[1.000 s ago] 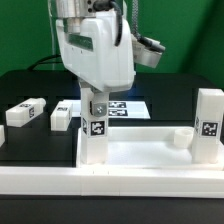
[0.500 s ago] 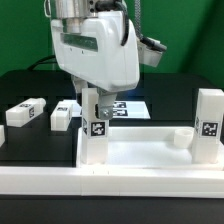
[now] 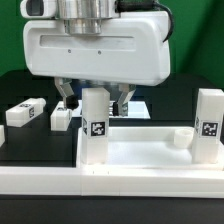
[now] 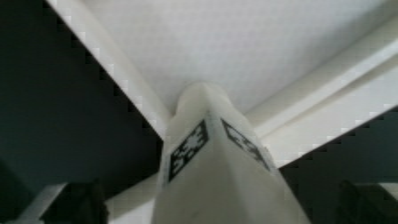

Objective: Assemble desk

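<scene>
1. Exterior view is showing the claw [image 3: 95, 100] hanging wide open. Its fingers [image 3: 66, 98] are standing on either side of the upright leg [image 3: 95, 125] without pinching it, so it's gripping nothing right now.
2. That upright leg is sitting in the tabletop [image 3: 150, 150] corner on the exterior view's left. The tabletop itself is lying flat on the bench [image 3: 30, 150], right at the front.
3. Biggest worry imo: the fingers are sitting really close to the leg. If the arm is sliding sideways before lifting clear, a finger could be clipping the leg and tipping or loosening it.
4. Wrist view is looking straight down the upright leg [image 4: 210, 150] into the tabletop [image 4: 267, 50]. I can't tell from either view whether it's seated all the way. If it's only half in, it could be leaning or popping out while the next leg is getting pushed in.
5. A loose leg [image 3: 27, 112] and another loose leg [image 3: 62, 116] are lying on the bench beside the tabletop. A low swing over there could be knocking them out of place.
6. Counting: one tabletop and four legs. Two are standing up, this one and a second upright leg [image 3: 208, 125] at the exterior view's right. The other two are lying loose. There's also one claw, and one marker board [image 3: 140, 105] peeking out behind it.
</scene>
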{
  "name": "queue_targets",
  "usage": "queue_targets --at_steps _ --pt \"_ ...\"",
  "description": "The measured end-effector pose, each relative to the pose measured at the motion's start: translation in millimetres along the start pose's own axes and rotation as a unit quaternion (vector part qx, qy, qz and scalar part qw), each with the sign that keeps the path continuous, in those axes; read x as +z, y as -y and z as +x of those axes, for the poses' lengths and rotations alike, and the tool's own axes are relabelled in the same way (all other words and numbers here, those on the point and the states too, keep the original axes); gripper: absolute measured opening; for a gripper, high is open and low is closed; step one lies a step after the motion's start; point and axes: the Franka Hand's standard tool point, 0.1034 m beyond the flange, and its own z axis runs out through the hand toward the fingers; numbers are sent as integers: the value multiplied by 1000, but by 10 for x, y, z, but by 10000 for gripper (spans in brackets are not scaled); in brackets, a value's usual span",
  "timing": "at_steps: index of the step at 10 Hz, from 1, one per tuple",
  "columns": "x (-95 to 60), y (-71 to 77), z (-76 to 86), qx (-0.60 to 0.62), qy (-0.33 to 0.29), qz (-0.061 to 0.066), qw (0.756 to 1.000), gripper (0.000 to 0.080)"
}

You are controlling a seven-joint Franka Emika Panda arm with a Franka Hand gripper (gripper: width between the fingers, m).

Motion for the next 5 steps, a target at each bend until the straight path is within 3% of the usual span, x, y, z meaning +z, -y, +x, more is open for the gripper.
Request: queue_targets --at_steps 5 --pt "8 7 -1 -209 9 -12 978 648"
